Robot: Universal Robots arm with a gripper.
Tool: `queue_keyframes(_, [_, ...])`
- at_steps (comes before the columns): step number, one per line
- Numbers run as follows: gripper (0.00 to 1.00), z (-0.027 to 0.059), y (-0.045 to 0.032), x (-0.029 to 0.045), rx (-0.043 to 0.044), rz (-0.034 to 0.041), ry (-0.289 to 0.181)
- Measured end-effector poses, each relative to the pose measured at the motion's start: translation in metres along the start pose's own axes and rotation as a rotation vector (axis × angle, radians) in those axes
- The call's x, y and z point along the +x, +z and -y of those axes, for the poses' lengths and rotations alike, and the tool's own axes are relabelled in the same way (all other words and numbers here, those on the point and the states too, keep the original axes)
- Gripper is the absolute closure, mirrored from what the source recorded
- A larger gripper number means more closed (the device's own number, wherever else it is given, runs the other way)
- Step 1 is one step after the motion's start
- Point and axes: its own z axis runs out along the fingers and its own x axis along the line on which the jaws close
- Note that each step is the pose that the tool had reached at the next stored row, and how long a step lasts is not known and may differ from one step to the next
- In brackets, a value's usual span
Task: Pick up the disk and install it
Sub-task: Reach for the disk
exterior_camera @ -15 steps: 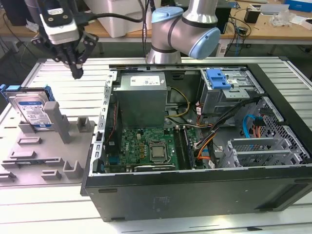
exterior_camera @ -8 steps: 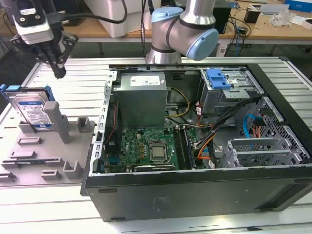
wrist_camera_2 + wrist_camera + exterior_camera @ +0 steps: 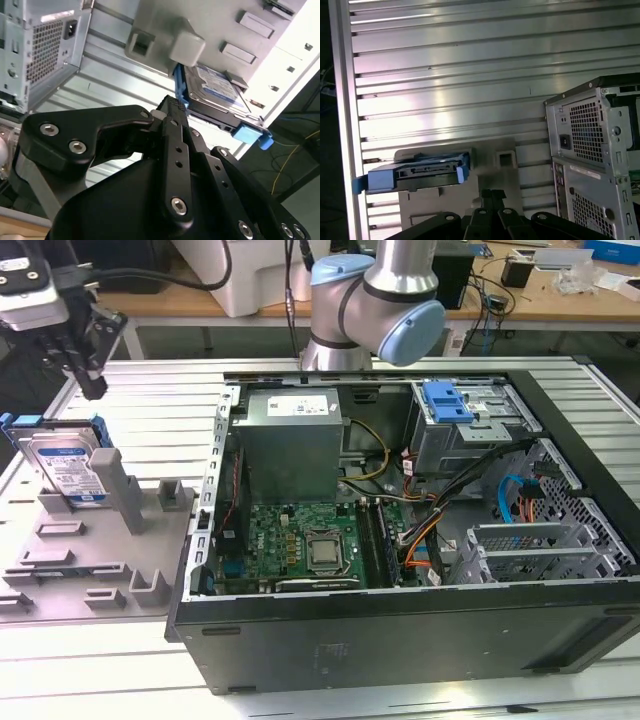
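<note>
While the disk leans in a grey stand on the tabletop, the tool hovers above it, clenched and empty, so the pick-up seems unstarted and calls for opened jaws.

An open case is lying on the ribbed tabletop, baring its motherboard and power supply. A blue bracket is sitting atop the drive cage. A grey fixture is resting just beside the case.
</note>
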Motion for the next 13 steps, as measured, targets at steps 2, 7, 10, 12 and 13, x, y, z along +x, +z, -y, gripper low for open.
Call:
queue_keyframes(2, [0.89, -0.0013, 0.0011, 0.0106, -0.0001, 0.0000, 0.000])
queue_keyframes(7, [0.89, -0.0043, 0.0033, 0.0352, 0.0000, 0.0000, 0.000])
queue_keyframes(10, [0.89, -0.0056, 0.0045, 0.0470, -0.0001, 0.0001, 0.000])
queue_keyframes(12, [0.89, -0.0065, 0.0051, 0.0543, -0.0001, 0.0001, 0.000])
queue_keyframes(13, [0.89, -0.0071, 0.0056, 0.0600, -0.0001, 0.0001, 0.001])
